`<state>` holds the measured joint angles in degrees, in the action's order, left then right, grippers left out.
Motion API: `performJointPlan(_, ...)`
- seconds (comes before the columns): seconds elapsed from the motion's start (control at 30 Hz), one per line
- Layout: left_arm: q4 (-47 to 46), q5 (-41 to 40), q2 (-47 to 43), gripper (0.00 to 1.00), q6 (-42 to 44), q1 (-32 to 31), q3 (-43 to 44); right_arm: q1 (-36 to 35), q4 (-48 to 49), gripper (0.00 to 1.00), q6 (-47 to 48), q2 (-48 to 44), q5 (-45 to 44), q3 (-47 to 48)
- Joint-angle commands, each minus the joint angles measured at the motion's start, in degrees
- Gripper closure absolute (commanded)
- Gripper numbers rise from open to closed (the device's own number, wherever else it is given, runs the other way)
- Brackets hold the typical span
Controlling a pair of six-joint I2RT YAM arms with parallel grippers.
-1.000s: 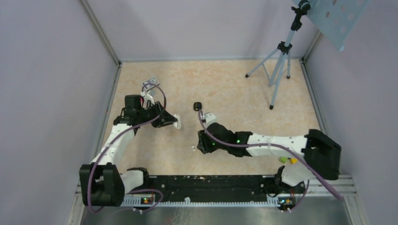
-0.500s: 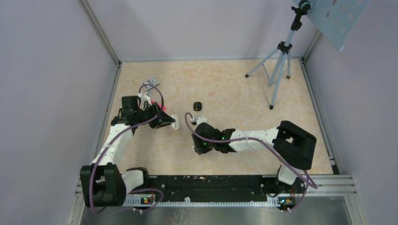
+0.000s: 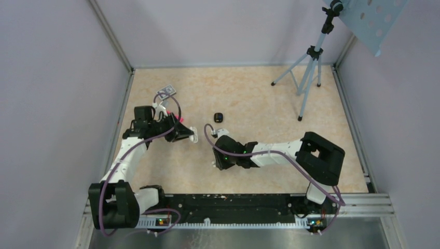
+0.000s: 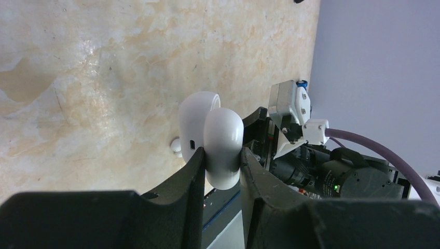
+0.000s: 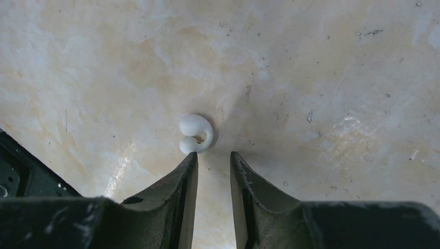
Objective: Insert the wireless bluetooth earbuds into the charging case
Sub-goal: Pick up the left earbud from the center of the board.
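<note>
White charging case [image 4: 223, 134] clamped in left gripper [image 4: 221, 158]; near it, right gripper [image 5: 213, 158], jaws slightly apart, faces one earbud [image 5: 195, 134]; small black item [image 3: 219, 117] lies beyond.

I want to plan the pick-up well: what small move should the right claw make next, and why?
The right claw is empty, its narrow gap just short of the earbud, while the left claw holds the charging case. So probably: open the right claw slightly and ease it forward around the bud.
</note>
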<state>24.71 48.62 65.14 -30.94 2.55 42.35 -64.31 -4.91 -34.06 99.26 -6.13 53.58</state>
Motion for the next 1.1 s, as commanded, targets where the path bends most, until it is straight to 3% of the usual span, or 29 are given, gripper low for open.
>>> performJointPlan(0.0,-2.30,1.61,-0.79,1.00,-0.09,0.35,0.48,0.22,1.62,0.71,0.23,1.57,-0.16,2.48)
performJointPlan(0.6,-2.29,2.18,-1.50,1.00,0.09,0.35,0.12,0.19,2.81,0.72,-0.65,5.30,0.80,5.70)
performJointPlan(0.73,-2.30,2.35,-1.69,1.00,0.09,0.32,0.16,0.16,3.66,0.79,-1.47,5.33,1.14,5.78)
performJointPlan(0.9,-2.30,2.49,-1.75,1.00,0.24,0.35,0.11,0.18,3.48,0.99,-1.69,4.42,0.33,5.73)
performJointPlan(1.07,-2.35,3.88,-1.37,1.00,1.64,0.26,-0.38,0.20,1.81,1.00,-1.30,0.08,-2.12,4.54)
